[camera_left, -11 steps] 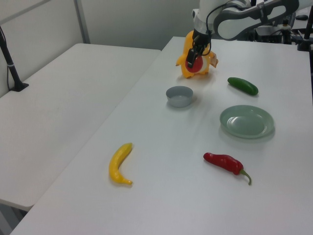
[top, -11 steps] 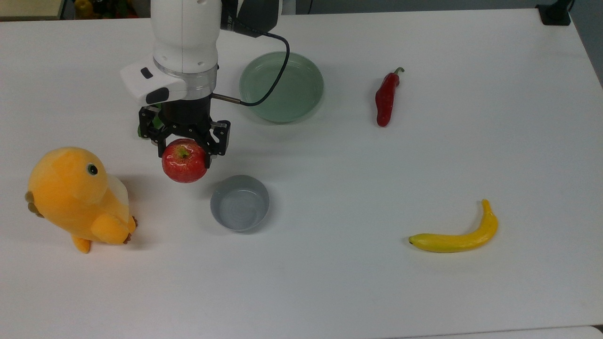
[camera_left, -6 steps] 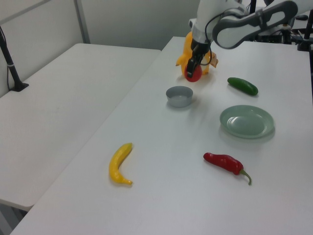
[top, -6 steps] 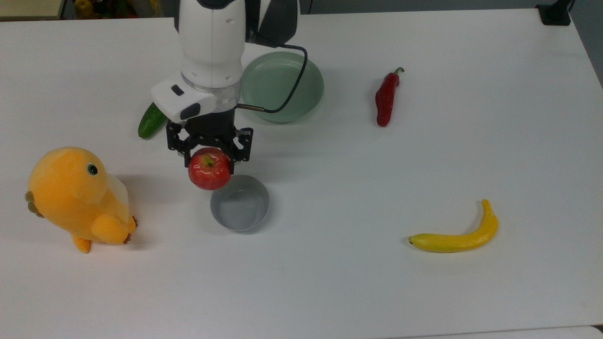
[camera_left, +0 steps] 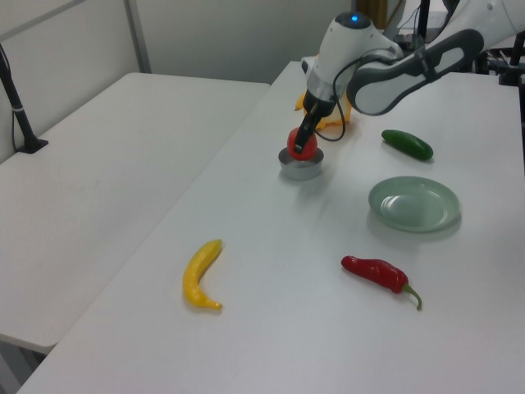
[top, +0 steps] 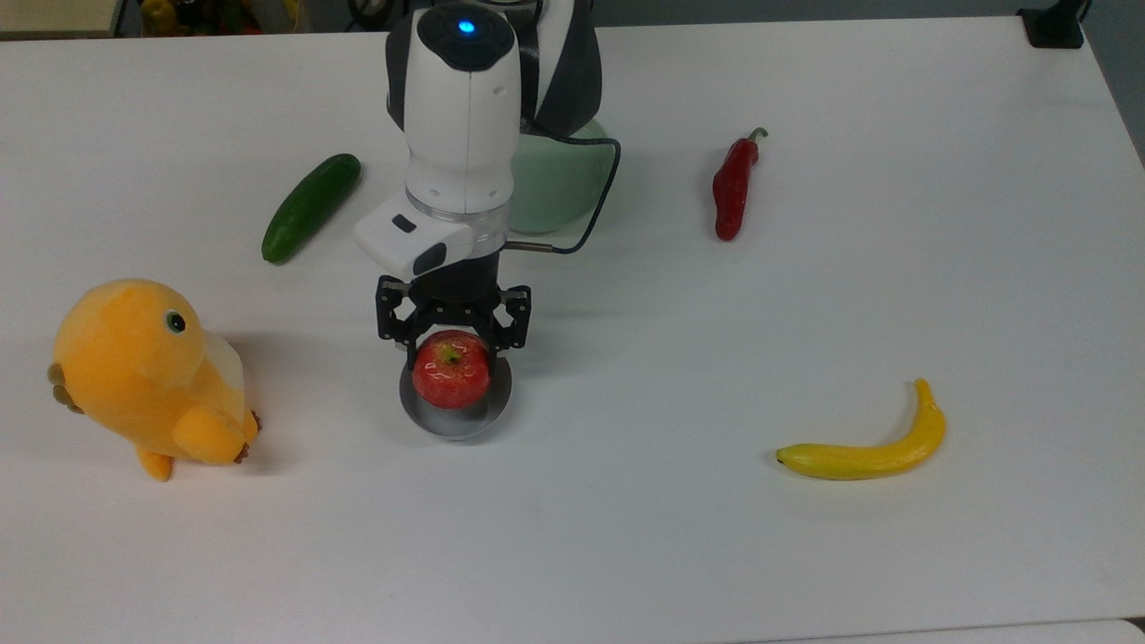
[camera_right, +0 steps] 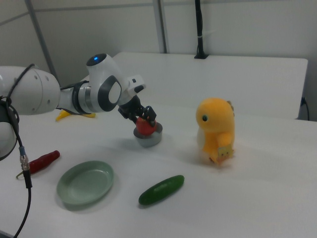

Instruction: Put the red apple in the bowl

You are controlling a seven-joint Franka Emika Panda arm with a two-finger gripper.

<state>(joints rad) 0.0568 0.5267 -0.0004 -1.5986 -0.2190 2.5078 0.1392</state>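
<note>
2 white tables [camera_left: 123, 180] against pale wall panels.

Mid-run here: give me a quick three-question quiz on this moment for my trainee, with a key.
1. True or false: the gripper grips the red apple.
2. In the top view, the apple sits over: A) the green dish B) the grey bowl C) the banana
3. Fill in: in the top view, the plush toy stands on the bowl's ____.

Key: 1 true; 2 B; 3 left.
</note>
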